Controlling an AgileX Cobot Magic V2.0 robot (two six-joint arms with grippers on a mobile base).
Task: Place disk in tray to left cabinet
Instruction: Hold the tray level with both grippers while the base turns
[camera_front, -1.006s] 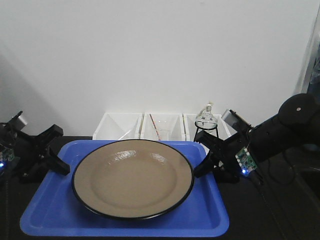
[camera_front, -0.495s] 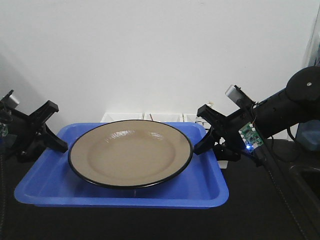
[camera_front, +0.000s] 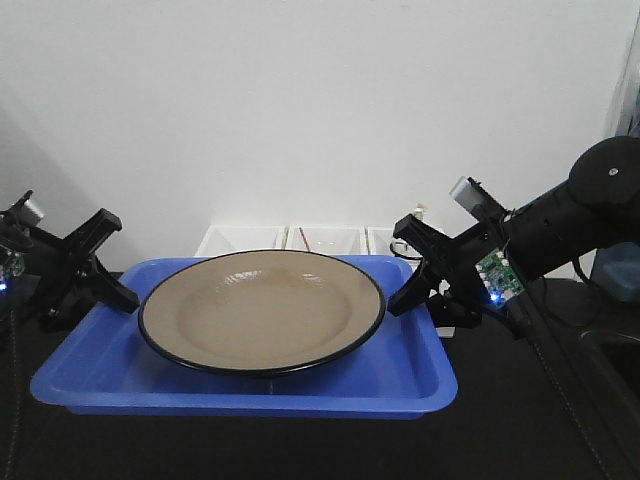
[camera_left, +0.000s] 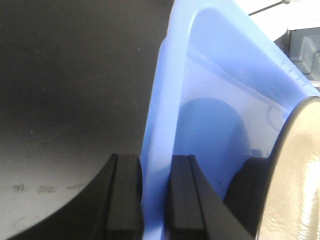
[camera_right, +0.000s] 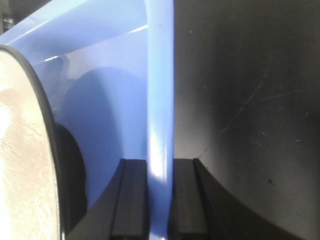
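Front-facing view shows the disk (camera_front: 262, 312) lying flat in the tray (camera_front: 240, 385) and filling most of it. The tray seems to hang well above the dark table (camera_front: 540, 430). Its long axis runs from one gripper to the other.

In the left wrist view, the left gripper (camera_left: 154, 197) has its fingers (camera_left: 125, 197) closed tight on both sides of the tray's lip at one short end. The disk's rim lies just beyond the inner finger. The right gripper (camera_right: 159, 200) pinches the opposite lip in the same way, and the disk is again on the inner side of its fingers (camera_right: 132, 200).

No cabinet is in view. By the task it is to the left, so I judge that the left arm must lead along the long axis. The right arm should follow at equal pace and keep the tray level, because the disk only rests there loose.
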